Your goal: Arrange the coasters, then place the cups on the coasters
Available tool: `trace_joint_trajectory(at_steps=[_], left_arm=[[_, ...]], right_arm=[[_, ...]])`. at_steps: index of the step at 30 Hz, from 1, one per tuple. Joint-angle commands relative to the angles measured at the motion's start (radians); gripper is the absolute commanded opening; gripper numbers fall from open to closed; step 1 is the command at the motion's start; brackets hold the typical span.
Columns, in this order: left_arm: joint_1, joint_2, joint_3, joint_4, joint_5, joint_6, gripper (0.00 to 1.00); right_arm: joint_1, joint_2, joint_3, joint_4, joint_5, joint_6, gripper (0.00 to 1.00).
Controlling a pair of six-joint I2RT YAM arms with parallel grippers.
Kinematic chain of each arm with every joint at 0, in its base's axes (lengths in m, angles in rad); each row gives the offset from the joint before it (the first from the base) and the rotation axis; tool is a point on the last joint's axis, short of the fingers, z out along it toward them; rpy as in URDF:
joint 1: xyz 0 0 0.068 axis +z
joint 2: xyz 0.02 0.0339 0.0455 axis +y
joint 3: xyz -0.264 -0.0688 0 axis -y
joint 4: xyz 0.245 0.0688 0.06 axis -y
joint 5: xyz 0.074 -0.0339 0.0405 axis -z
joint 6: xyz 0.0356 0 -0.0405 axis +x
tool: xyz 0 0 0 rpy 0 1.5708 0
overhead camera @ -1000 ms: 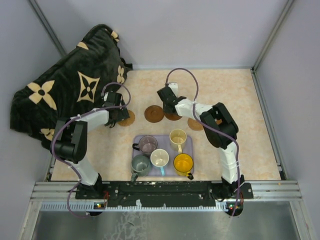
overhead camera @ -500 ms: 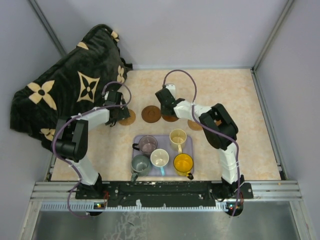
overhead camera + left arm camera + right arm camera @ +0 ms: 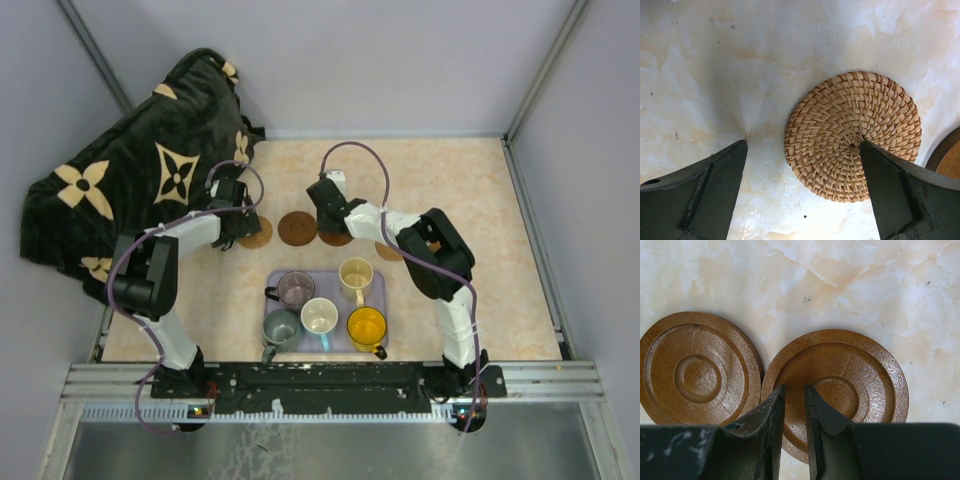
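My left hand (image 3: pixel 802 150) points down at a slant, its fingers spread wide. My right hand (image 3: pixel 795 390) points down too, fingers pinched almost together, with that arm bent inward at the elbow.

Open across the far and right parts of the table (image 3: pixel 470 190), up to the walls (image 3: pixel 400 60). Blocked at the far left by a dark patterned blanket (image 3: pixel 130 170), just beside the left gripper (image 3: pixel 802 145). Crowded near the bases by the lavender tray (image 3: pixel 376 283), five cups (image 3: pixel 366 326) packed close on it. Beyond the tray, a row of coasters (image 3: pixel 297 227) across the middle. Almost no gap between the two brown coasters (image 3: pixel 697 370) under the near-closed right gripper (image 3: pixel 795 405). Bare surface left of the woven coaster (image 3: pixel 852 135).
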Motion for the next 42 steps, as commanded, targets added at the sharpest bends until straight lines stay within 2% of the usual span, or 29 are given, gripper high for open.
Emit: trace_joint_trajectory(at_steps=[1, 14, 42], left_arm=[[-0.003, 0.052, -0.007, -0.051, 0.063, -0.02, 1.0], [-0.003, 0.044, -0.012, -0.059, 0.037, -0.016, 1.0], [-0.003, 0.043, -0.01, -0.068, 0.024, -0.016, 1.0]], right_arm=[[0.039, 0.048, -0.049, -0.146, -0.107, -0.012, 0.23], [0.035, 0.068, -0.033, -0.192, -0.03, 0.027, 0.23], [-0.07, 0.02, -0.097, -0.185, 0.028, 0.066, 0.23]])
